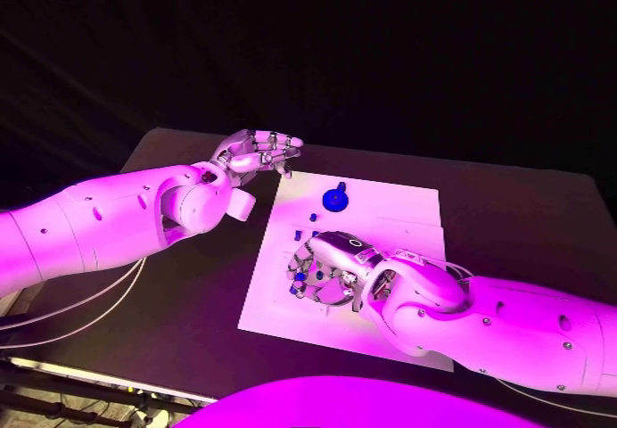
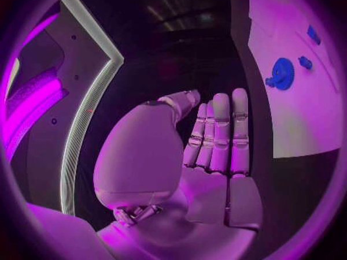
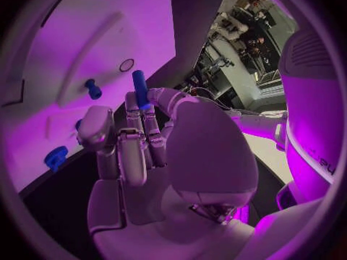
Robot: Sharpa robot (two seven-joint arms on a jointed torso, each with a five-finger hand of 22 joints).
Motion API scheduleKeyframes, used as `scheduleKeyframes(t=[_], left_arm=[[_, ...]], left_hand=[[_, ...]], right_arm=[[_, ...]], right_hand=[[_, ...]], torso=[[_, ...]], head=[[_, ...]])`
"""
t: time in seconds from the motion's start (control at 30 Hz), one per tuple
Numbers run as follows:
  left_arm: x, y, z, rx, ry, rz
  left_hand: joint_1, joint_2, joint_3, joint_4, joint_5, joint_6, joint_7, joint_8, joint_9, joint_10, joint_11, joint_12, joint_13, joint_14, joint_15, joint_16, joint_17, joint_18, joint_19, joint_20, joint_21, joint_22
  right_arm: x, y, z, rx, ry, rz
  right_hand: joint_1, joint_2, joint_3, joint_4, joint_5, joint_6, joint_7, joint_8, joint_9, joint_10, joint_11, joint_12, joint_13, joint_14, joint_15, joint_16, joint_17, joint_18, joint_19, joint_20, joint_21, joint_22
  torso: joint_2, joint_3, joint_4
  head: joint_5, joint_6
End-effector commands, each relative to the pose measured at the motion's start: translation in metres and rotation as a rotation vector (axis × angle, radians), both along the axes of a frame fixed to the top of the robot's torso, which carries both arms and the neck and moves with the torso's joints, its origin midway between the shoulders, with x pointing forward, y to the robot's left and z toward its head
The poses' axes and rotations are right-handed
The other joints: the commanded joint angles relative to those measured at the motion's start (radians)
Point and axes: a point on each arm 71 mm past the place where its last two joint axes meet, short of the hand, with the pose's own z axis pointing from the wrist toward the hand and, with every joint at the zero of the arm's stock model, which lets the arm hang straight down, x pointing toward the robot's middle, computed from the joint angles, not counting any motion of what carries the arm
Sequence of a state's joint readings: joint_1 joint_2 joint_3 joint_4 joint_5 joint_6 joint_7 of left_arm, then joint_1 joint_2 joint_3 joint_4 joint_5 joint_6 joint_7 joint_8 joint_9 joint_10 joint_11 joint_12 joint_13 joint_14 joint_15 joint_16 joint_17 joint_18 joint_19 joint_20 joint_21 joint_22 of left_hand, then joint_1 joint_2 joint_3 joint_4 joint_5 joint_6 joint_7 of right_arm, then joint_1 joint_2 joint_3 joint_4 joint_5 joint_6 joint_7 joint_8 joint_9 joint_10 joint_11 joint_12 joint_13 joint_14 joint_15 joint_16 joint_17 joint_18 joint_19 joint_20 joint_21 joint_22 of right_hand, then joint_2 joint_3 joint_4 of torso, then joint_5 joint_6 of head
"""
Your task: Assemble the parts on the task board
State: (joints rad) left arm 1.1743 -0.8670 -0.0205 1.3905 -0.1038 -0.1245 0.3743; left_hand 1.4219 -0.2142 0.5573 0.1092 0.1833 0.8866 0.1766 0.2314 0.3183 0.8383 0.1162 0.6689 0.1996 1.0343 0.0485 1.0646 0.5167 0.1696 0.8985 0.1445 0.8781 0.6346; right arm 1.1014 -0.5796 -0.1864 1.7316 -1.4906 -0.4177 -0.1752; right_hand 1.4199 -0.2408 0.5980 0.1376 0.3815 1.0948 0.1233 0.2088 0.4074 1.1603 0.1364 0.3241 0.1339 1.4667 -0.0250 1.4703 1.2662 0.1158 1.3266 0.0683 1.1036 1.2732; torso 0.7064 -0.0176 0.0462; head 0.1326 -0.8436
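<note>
Blue peg (image 3: pixel 140 89) pinched in right hand (image 1: pixel 329 267) over board (image 1: pixel 386 209), likely for insertion; left hand (image 1: pixel 258 150) curled empty, parked clear.

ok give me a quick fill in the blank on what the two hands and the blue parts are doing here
1. The right hand pinches a blue ____ at its fingertips.
2. The left hand holds ____ and hovers by the far corner of the task board.
3. The blue gear lies on the ____.
4. The hand over the task board is the ____ one.

Missing words: peg; nothing; task board; right
</note>
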Motion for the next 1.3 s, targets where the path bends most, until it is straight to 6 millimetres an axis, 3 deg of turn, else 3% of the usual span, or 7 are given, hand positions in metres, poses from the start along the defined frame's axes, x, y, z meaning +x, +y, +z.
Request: scheduleKeyframes(t=[0.03,0.67,1.3], left_arm=[[-0.0003,-0.0025,0.0006,-0.013,0.002,-0.017],[0.0004,-0.0017,0.0002,-0.012,0.003,-0.015],[0.0008,-0.0014,-0.0002,-0.012,0.004,-0.016]], left_hand=[[-0.004,0.008,-0.001,0.002,-0.004,0.004,0.002,0.006,0.000,-0.002,0.002,-0.004,-0.001,-0.006,-0.001,-0.004,-0.002,0.014,-0.009,0.000,-0.001,0.000],[-0.005,0.008,-0.001,0.003,-0.004,0.004,0.002,0.006,0.000,-0.002,0.003,-0.004,-0.001,-0.006,0.000,-0.004,-0.002,0.014,-0.009,0.000,-0.001,0.000],[-0.005,0.008,-0.001,0.003,-0.004,0.004,0.002,0.006,0.000,-0.002,0.003,-0.004,-0.001,-0.006,0.000,-0.004,-0.002,0.014,-0.009,0.000,-0.001,0.000]], right_arm=[[-0.0007,-0.0006,-0.0019,-0.025,-0.015,0.020],[0.0006,-0.0061,-0.0068,-0.078,-0.017,0.027],[-0.0005,-0.0057,-0.0074,-0.069,-0.022,0.027]], right_hand=[[0.004,0.011,0.111,-0.120,0.006,-0.003,0.003,0.002,0.001,0.096,-0.088,0.003,0.002,0.045,-0.006,0.000,-0.001,-0.003,-0.007,-0.001,-0.007,-0.001],[-0.001,0.009,0.110,-0.130,0.004,-0.003,0.004,0.003,0.003,0.096,-0.088,0.001,0.004,0.045,-0.006,0.000,-0.001,-0.003,-0.009,0.000,-0.006,0.002],[-0.002,0.009,0.110,-0.131,0.004,-0.003,0.004,0.003,0.003,0.096,-0.087,0.000,0.005,0.045,-0.006,0.000,0.001,-0.004,-0.009,0.000,-0.005,0.003]], torso=[[0.000,0.0000,-0.0007],[-0.001,-0.0007,0.0007],[-0.001,0.0001,-0.0004]], head=[[0.002,-0.003],[0.003,-0.011],[0.005,-0.013]])
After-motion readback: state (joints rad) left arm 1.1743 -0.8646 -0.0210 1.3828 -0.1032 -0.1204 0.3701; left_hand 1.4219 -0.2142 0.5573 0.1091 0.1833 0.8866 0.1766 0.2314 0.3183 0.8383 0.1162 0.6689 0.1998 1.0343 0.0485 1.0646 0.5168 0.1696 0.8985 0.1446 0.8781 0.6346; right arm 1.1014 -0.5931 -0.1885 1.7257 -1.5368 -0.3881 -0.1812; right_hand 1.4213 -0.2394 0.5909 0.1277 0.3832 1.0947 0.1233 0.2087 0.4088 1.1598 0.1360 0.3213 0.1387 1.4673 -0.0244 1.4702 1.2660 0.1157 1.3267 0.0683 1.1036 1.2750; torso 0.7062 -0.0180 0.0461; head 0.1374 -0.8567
